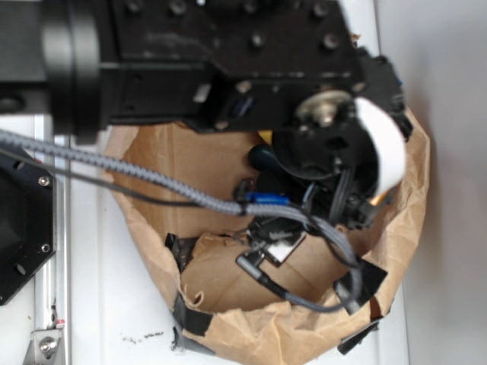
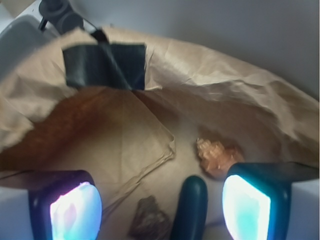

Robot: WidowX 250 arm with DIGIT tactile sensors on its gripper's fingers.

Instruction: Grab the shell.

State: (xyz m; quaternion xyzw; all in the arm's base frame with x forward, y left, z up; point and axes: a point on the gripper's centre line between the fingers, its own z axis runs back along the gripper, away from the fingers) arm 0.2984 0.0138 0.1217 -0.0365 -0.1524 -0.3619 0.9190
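Orange-tan ribbed spiral shell (image 2: 217,156) looks light, rigid, brittle; I'd pinch its thick whorls with my released hand (image 2: 160,207).

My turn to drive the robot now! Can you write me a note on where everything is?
Gripper: open, empty, lowered inside the paper bag.
Shell: on the bag floor, just ahead of the right finger, apart from it.
Green capsule: between the fingers.
Rock: left of the capsule.
Done: gripper is in the bag near the shell.
Left: shift right so the fingers straddle the shell, not the capsule, then close and lift.
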